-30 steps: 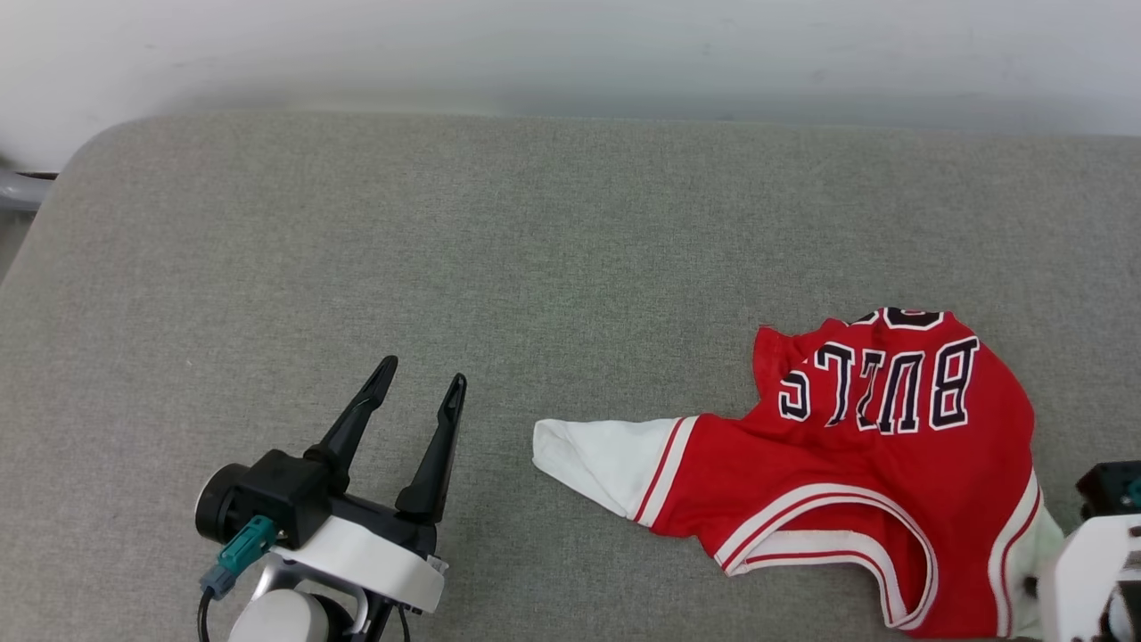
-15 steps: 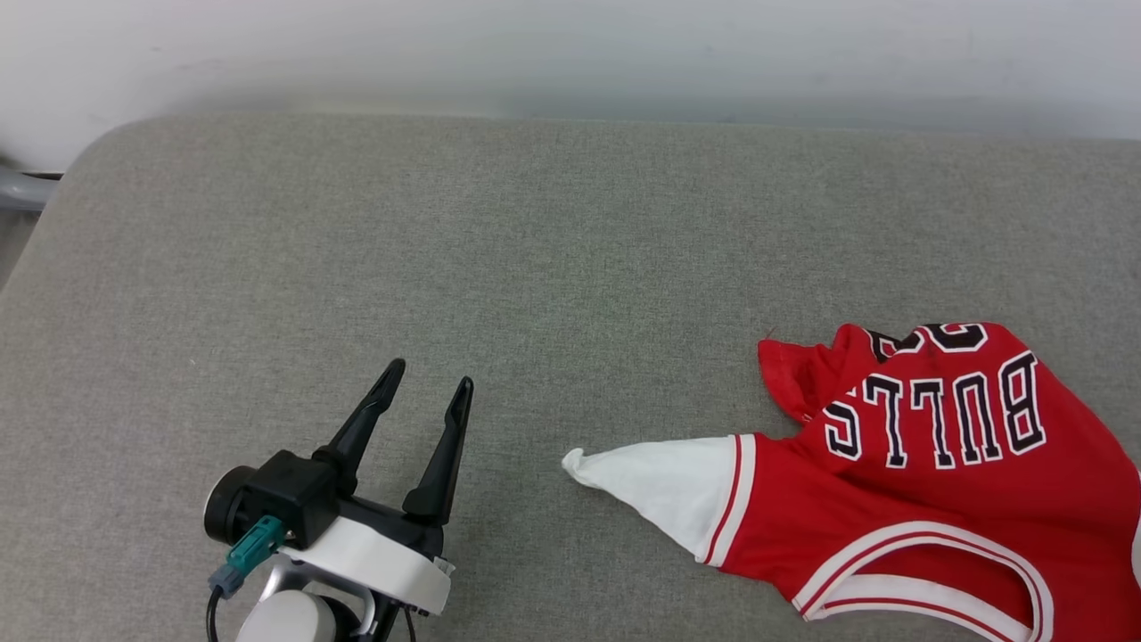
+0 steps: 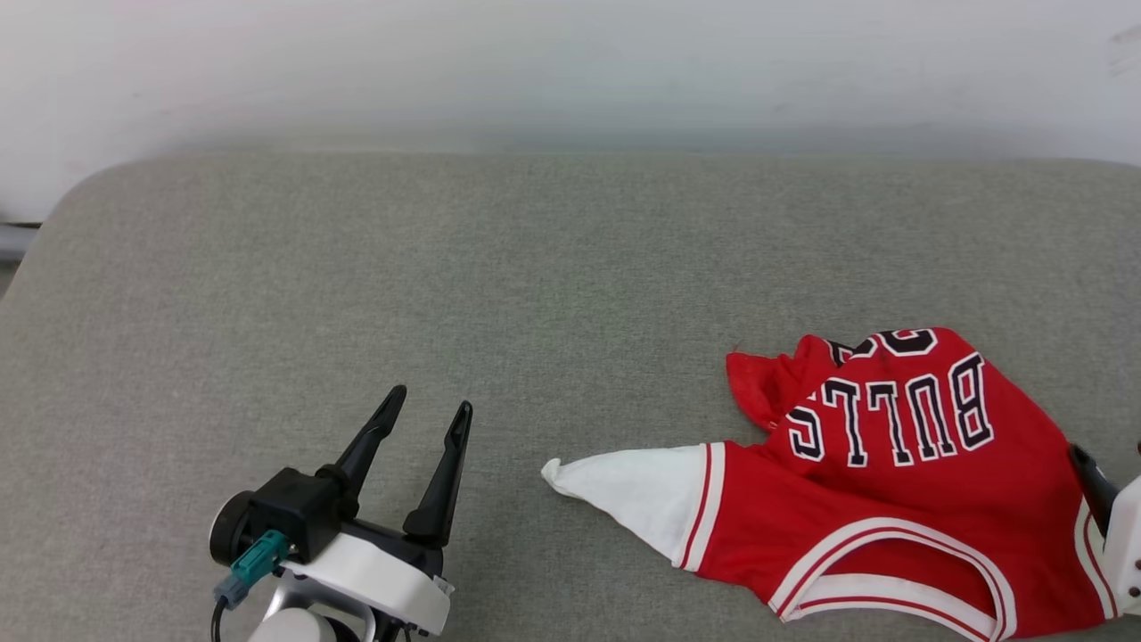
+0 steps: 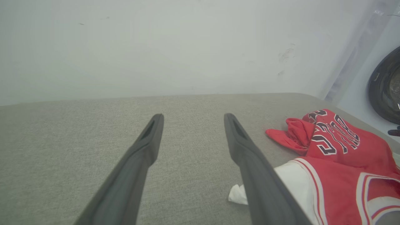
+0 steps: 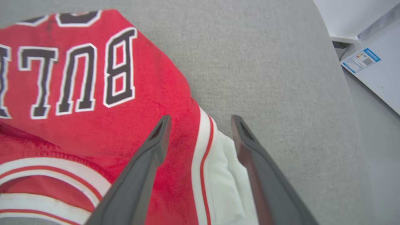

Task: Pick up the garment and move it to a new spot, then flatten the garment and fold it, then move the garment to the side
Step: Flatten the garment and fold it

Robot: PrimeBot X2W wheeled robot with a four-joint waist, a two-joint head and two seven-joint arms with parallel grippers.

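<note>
The left gripper (image 3: 430, 400) stands at the lower left of the head view with its 2 dark fingers spread wide and nothing between them. In the left wrist view the same gripper (image 4: 193, 116) has the grey fabric surface (image 3: 535, 267) and the tip of a white sleeve showing in the gap between its fingers, and it touches no cloth. The garment (image 3: 891, 481) lies crumpled on the right part of that surface, well apart from the left gripper, with its black, white-edged "BULLS" lettering face up and upside down in the head view. 1 white sleeve (image 3: 633, 486) stretches from the garment toward the left gripper and ends in a twisted tip short of it. The striped neckline curves along the garment's near edge. The right gripper (image 5: 201, 118) also has its 2 fingers wide apart in the right wrist view, poised over the garment (image 5: 93, 125) at its shoulder. There, 1 finger crosses the red cloth and the other crosses the white sleeve, with the red-and-white trim in the gap. No fabric is pinched between the fingers, and whether the fingertips touch the cloth cannot be told. In the head view 1 dark finger of this gripper shows at the right edge, against the garment's side.
</note>
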